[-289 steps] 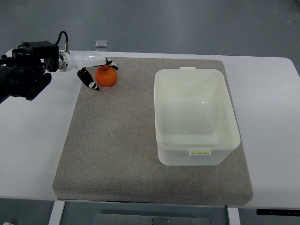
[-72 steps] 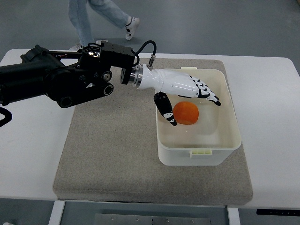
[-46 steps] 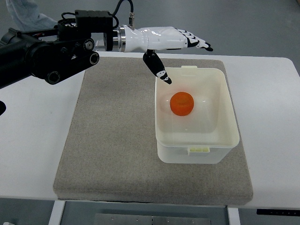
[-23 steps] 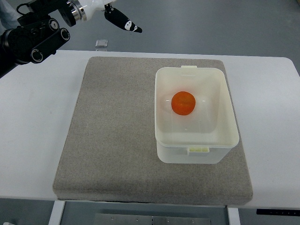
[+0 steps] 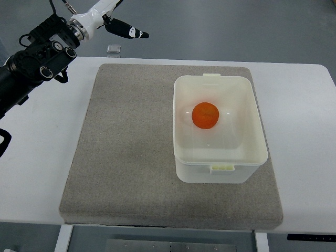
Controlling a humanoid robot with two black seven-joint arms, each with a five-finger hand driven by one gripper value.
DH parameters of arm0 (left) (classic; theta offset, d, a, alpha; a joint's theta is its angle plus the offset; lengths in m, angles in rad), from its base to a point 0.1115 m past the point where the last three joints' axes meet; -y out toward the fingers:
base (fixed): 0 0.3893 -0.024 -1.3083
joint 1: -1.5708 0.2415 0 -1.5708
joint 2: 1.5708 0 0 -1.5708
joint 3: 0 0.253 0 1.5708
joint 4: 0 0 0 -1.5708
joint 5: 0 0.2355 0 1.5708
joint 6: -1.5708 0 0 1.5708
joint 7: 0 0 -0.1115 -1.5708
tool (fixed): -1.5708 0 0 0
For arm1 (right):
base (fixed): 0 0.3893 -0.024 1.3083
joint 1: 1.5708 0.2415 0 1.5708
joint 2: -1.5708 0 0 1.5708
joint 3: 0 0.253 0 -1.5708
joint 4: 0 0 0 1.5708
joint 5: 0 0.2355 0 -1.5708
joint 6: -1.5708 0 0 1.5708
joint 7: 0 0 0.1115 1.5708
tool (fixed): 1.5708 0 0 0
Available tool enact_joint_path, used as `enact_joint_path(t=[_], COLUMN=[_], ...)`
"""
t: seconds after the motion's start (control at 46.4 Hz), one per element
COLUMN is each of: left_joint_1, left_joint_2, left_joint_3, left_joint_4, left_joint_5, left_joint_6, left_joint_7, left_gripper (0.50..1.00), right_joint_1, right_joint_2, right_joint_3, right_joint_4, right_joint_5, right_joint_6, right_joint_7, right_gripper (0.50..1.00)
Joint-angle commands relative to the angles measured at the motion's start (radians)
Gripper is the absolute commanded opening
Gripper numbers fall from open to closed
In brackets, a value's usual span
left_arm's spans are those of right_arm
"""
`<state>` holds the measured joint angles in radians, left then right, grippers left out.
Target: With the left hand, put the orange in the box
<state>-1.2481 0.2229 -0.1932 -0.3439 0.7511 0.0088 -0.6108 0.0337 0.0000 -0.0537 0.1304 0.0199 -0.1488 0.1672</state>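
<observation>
**Orange in box, left hand up at top-left, empty**

White table [image 5: 37,173] fills most of the top view, grey floor behind it along the top edge. Left hand [image 5: 107,16] sits at the upper left, mostly cut off by the frame edge; only the white palm base and one dark finger [image 5: 127,32] with white markings show, stretched out to the right over the floor beyond the table's far edge. It holds nothing. Other fingers are out of frame, so whether the whole hand is spread can't be confirmed; the visible finger is straight, not curled. Black arm [image 5: 37,58] with round joint housings runs from the hand down and left to the picture's left edge, passing above the table's far-left corner. Right arm doesn't show.

Just below the finger, a small grey square object [image 5: 113,49] lies at the table's far edge, too small to identify. Grey felt-like mat [image 5: 126,157] covers the table's middle. On the mat's right half stands a cream plastic box [image 5: 220,165], open-topped, with latch tabs on its near and far rims. Orange [image 5: 205,115] rests on the box floor, a bit toward the far-left of centre, not touching any wall. Hand and orange are well apart.
</observation>
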Motion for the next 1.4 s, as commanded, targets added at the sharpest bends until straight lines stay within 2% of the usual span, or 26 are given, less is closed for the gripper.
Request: enact_joint_path(t=[0.0,0.216,0.409,0.582,0.625,0.754,0.841,1.034,1.228,1.379], left_joint_1=[0.010,0.030,0.050,0.075,0.079,0.111,0.122,0.156,0.196,0.197], left_joint_2=[-0.005,-0.033,-0.056,-0.074,-0.080,-0.086,-0.089,-0.091,-0.100,-0.106], left_joint_3=[0.001,0.006,0.000,-0.003,-0.005,-0.054,-0.092,-0.156,-0.282,-0.301], left_joint_4=[0.023,0.094,0.105,0.094,0.092,0.097,0.101,0.105,0.106,0.115], left_joint_5=[-0.105,-0.331,-0.470,-0.621,-0.663,-0.803,-0.826,-0.835,-0.836,-0.837], left_joint_6=[-0.029,-0.085,-0.090,-0.092,-0.099,-0.207,-0.239,-0.265,-0.256,-0.244], left_joint_7=[0.000,0.000,0.118,0.180,0.180,0.174,0.168,0.146,0.146,0.146], left_gripper=[0.973,0.969,0.943,0.943,0.943,0.941,0.941,0.941,0.943,0.943], right_joint_1=[0.000,0.000,0.000,0.000,0.000,0.000,0.000,0.000,0.000,0.000], right_joint_2=[0.000,0.000,0.000,0.000,0.000,0.000,0.000,0.000,0.000,0.000], right_joint_3=[0.000,0.000,0.000,0.000,0.000,0.000,0.000,0.000,0.000,0.000], right_joint_4=[0.000,0.000,0.000,0.000,0.000,0.000,0.000,0.000,0.000,0.000], right_joint_5=[0.000,0.000,0.000,0.000,0.000,0.000,0.000,0.000,0.000,0.000], right_joint_6=[0.000,0.000,0.000,0.000,0.000,0.000,0.000,0.000,0.000,0.000], right_joint_7=[0.000,0.000,0.000,0.000,0.000,0.000,0.000,0.000,0.000,0.000], right_gripper=[0.926,0.926,0.926,0.926,0.926,0.926,0.926,0.926,0.926,0.926])
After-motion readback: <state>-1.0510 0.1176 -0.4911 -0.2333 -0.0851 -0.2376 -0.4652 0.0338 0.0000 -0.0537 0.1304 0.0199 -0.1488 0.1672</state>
